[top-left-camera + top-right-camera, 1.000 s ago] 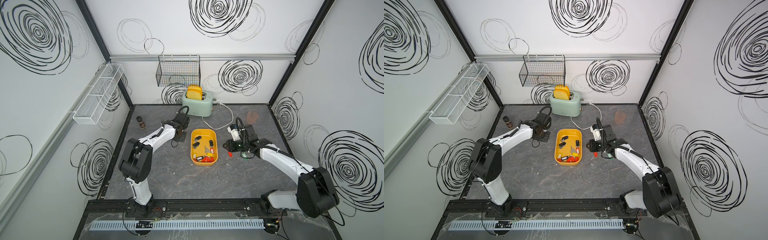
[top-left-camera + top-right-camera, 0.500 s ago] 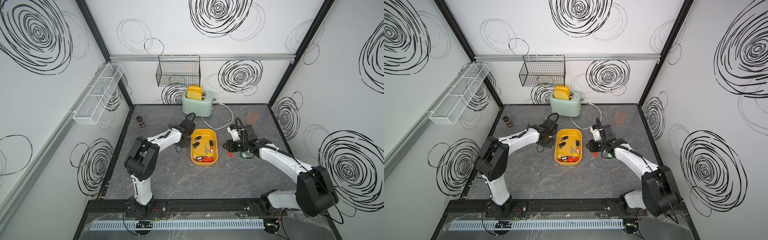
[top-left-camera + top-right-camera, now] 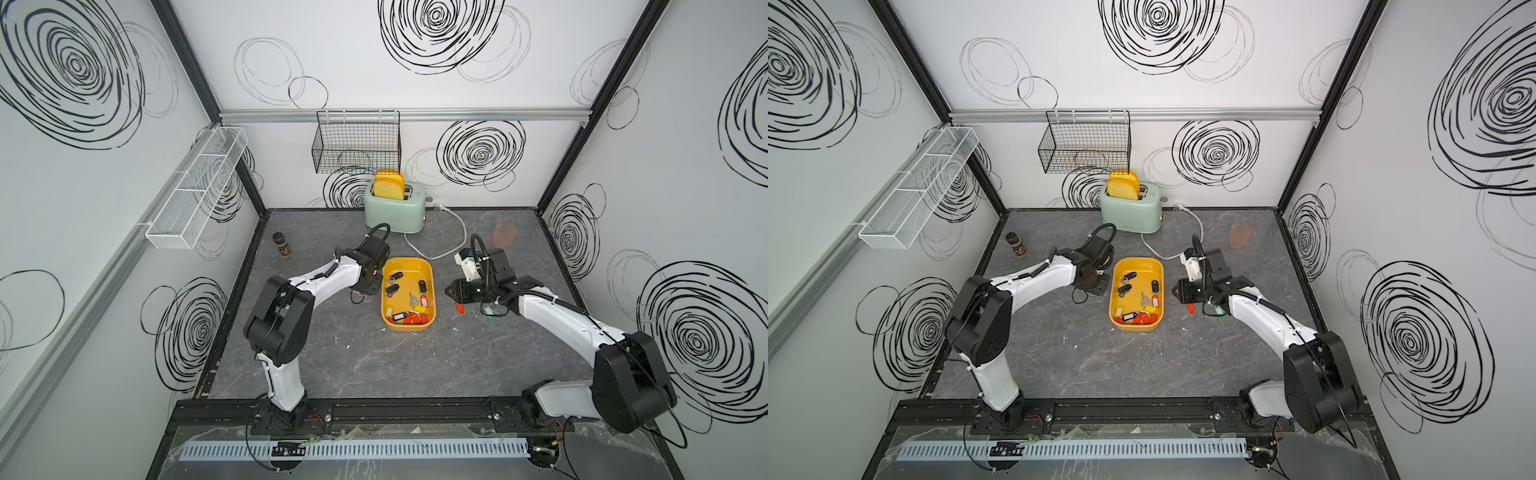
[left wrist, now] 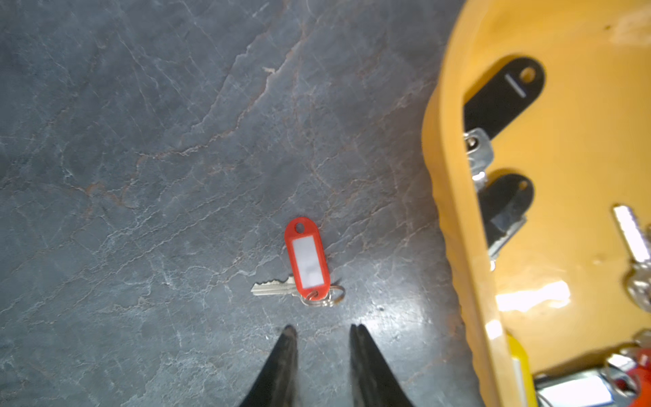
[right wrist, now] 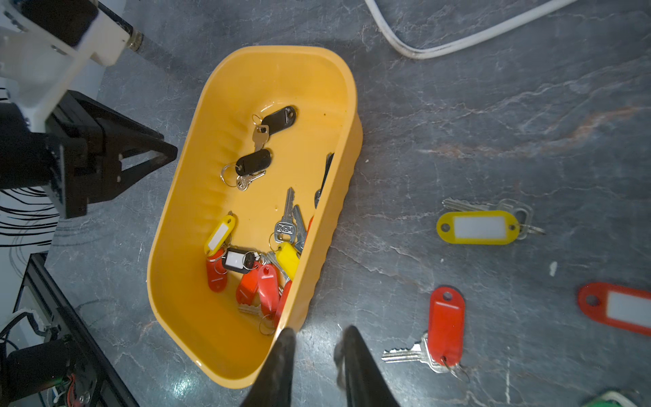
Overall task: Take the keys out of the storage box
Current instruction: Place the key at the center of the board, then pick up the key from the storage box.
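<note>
One yellow storage box (image 5: 183, 246) counted on desk (image 3: 374, 365). Inside, keys (image 5: 246, 267) heaped, full total not countable: four black tags, two yellow, at least three red made out. Outside box, five tallied: one red-tagged key (image 4: 306, 260) by left claw (image 4: 322, 329); near right claw (image 5: 317, 331), one yellow-tagged key (image 5: 477, 227), two red-tagged keys (image 5: 445, 324) (image 5: 620, 310), one green tag (image 5: 611, 400) cut by frame edge. Also counted: two arms (image 3: 320, 278) (image 3: 552, 311), one toaster (image 3: 395, 208), two toast slices (image 3: 388, 185), one wire basket (image 3: 357, 143), one mesh rack (image 3: 195, 191), one jar (image 3: 281, 244).

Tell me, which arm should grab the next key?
Probably right: the right end effector, empty, hangs at the storage box rim beside piled keys; the left end effector faces table outside.
</note>
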`<state>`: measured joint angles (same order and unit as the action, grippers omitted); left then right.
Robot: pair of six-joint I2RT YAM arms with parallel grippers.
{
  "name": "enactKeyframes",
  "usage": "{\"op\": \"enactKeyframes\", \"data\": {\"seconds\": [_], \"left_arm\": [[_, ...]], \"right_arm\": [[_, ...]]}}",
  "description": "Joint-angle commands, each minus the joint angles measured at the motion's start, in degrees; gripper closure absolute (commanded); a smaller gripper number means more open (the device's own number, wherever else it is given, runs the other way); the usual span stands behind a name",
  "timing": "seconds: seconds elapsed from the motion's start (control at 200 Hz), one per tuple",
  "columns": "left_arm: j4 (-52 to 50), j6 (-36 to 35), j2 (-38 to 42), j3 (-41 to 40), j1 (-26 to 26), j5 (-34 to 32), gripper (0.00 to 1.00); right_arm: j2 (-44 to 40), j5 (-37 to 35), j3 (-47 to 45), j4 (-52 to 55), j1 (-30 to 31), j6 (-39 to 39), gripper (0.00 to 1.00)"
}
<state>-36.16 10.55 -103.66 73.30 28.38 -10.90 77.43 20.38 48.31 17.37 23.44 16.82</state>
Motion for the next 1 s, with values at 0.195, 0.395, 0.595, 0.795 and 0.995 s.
{"op": "enactKeyframes", "data": {"seconds": [0.195,0.395,0.595,0.795,0.995], "left_arm": [[-0.73,1.23,5.04,4.9,1.45,6.45,0.63],[-1.01,0.52,3.83,7.46,5.31,10.01,0.6],[-1.01,1.3,2.04,8.35,8.3,13.71,0.6],[-0.4,3.83,-0.15,7.86,10.35,17.29,0.6],[0.26,5.95,-3.27,7.08,11.91,17.97,0.61]], "right_arm": [[-1.04,-0.4,1.38,0.08,0.28,-0.78,0.72],[-1.92,-0.6,1.32,0.69,0.12,-0.98,0.72],[-3.53,-0.55,0.52,1.5,-0.39,-1.34,0.72],[-5.42,-0.26,-0.81,1.77,-0.77,-1.2,0.7],[-6.48,-0.11,-1.62,1.89,-0.88,-0.99,0.7]]}}
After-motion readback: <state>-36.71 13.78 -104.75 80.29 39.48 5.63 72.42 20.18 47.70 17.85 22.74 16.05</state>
